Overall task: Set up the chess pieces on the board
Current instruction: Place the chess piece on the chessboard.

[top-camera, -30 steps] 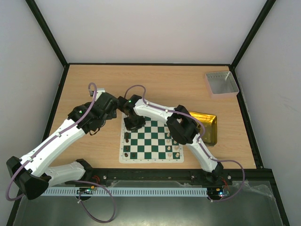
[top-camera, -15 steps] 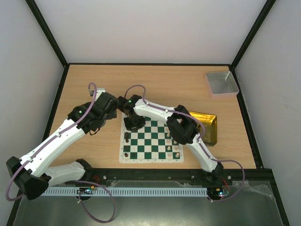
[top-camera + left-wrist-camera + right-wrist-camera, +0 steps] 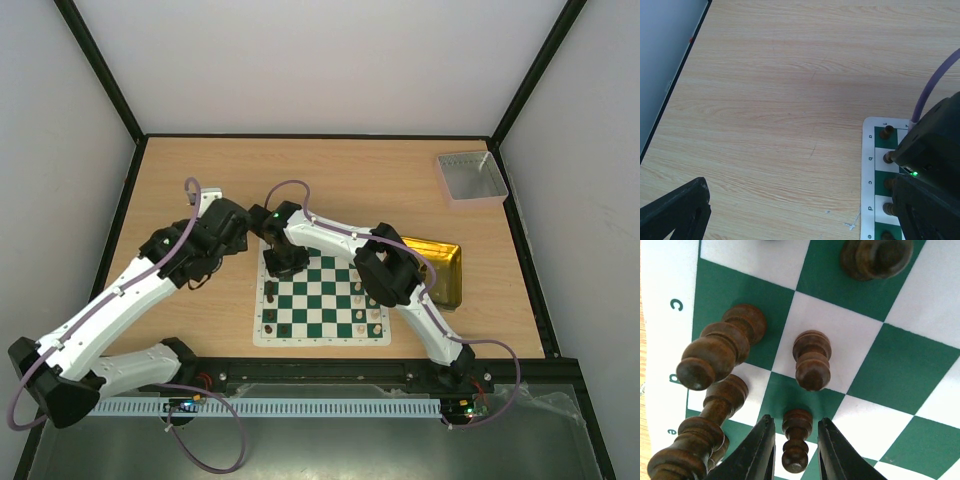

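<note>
1. The grey tray (image 3: 447, 180) sits at the far right corner of the surface (image 3: 790, 75). The yellow tray (image 3: 445, 275) lies just right of the board (image 3: 320, 300), partly under the right arm (image 3: 400, 275). What either holds is too small to tell.
2. The letters c and e can be read on the board's white border.
3. The board lies by the surface's near edge. Dark chess pieces (image 3: 270, 292) line its left side and cream ones its right. Open wood stretches past its far and left sides to the black frame (image 3: 676, 75).
4. The right hand (image 3: 795, 422) has its fingers slightly apart, either side of a standing dark pawn (image 3: 796, 445). Slim gaps show on both sides, and it grips nothing.
5. The left hand (image 3: 800, 195) is spread wide and holds nothing. It hovers over wood beside the board's far-left corner.
</note>
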`<act>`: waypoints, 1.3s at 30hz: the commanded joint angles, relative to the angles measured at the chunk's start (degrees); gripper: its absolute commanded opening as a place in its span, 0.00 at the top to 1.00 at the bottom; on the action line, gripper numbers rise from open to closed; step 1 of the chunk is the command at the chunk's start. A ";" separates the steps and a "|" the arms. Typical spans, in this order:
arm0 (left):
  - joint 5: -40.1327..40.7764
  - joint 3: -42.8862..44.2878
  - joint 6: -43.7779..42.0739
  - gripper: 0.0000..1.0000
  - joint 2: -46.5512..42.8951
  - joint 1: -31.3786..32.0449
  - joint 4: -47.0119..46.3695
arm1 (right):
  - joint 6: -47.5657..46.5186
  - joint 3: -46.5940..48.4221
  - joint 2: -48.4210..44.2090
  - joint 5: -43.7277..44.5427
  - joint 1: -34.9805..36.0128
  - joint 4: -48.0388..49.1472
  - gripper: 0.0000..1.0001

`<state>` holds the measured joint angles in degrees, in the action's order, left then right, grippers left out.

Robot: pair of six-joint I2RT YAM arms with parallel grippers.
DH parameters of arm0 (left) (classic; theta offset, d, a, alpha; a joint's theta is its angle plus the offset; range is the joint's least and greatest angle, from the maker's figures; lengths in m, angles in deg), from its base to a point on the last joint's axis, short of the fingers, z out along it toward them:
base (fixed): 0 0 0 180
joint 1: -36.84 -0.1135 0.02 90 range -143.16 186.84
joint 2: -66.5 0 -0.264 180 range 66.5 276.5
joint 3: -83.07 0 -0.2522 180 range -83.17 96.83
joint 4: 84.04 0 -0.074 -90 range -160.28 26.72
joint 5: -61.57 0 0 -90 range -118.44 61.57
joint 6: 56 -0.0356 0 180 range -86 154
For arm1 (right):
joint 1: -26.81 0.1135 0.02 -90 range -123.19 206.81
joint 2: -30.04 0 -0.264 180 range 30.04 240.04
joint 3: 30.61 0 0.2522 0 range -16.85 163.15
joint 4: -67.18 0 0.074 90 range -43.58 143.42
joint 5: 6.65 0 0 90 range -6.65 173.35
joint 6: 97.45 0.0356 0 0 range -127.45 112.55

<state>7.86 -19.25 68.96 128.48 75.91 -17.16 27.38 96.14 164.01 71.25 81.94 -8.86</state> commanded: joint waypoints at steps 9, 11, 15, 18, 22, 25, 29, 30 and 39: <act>4.73 3.95 0.67 0.01 -4.14 2.50 2.00 | 0.03 0.11 -2.00 1.81 -0.33 -1.13 0.78; 5.94 4.85 1.14 0.01 -4.40 2.92 2.41 | 0.14 0.43 -2.12 1.98 -0.34 -1.38 0.78; 8.25 6.64 0.76 0.01 -5.69 5.23 2.10 | 0.14 0.66 -2.41 2.26 -0.33 -1.83 0.78; 7.30 6.95 -0.24 0.01 -7.76 5.91 0.55 | 0.07 0.65 -2.86 2.03 -0.34 -1.99 0.77; 5.87 5.60 -1.29 0.01 -10.20 5.93 -0.56 | -0.05 0.59 -3.55 2.55 -0.29 -2.43 0.77; 5.35 5.36 -1.36 0.01 -10.75 5.93 -0.47 | -0.11 0.30 -3.99 2.78 -0.30 -2.38 0.75; 4.41 5.16 -1.84 0.01 -11.59 5.89 -0.84 | -0.11 0.52 -4.15 2.59 -0.29 -2.24 0.73; 4.26 5.18 -1.84 0.01 -11.69 5.93 -0.83 | -0.18 0.60 -4.22 2.56 -0.29 -2.23 0.73; 2.03 3.96 -3.02 0.01 -12.27 5.93 -1.94 | -0.47 0.36 -5.94 2.48 -0.46 -2.50 0.73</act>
<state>10.96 -14.53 67.35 116.87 81.61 -17.66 27.40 96.14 161.94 72.78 81.85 -9.34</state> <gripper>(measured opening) 0.990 0.266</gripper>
